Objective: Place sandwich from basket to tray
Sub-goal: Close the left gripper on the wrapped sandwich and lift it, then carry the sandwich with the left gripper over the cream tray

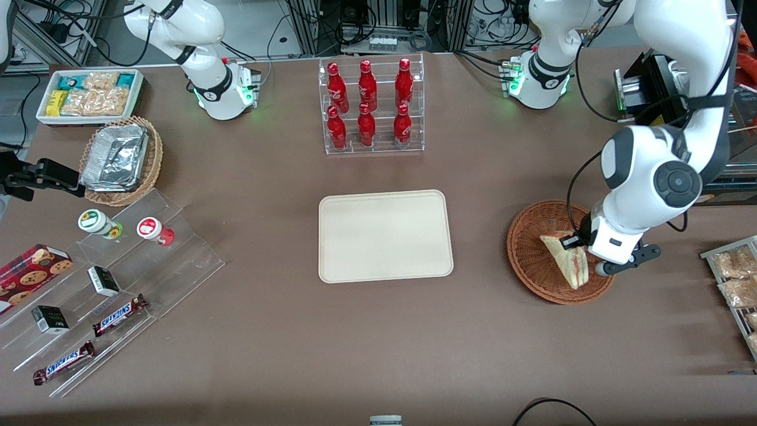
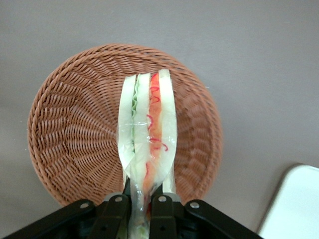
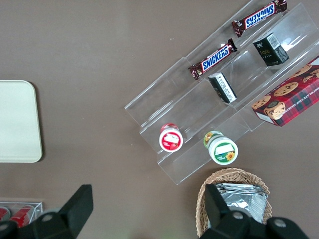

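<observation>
End effector [image 2: 141, 206] around sandwich [image 2: 148, 134], over basket [image 2: 65, 129].

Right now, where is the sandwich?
The sandwich is over the basket, pinched between the fingers of the gripper, toward the working arm's end of the table.
</observation>
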Controlling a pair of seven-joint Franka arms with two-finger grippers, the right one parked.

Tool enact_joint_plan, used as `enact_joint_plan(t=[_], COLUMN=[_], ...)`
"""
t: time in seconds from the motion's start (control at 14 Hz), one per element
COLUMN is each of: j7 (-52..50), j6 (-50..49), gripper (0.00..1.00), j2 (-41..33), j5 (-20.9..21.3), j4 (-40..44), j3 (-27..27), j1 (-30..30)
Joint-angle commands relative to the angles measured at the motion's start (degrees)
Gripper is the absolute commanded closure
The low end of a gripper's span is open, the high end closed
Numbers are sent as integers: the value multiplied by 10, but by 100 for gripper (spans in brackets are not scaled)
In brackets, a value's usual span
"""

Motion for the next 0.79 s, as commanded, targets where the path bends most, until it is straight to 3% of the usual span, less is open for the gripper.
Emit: enact_joint_plan(t=[0.0,0.14,0.71], j7=[-12,-17,-115], j6=[-71,-109,-108], gripper=[100,100,100], j2=[0,7,68], j5=[6,5,6], j4=[63,96,159], j3=[1,1,0], j1=[-48,-86,-230])
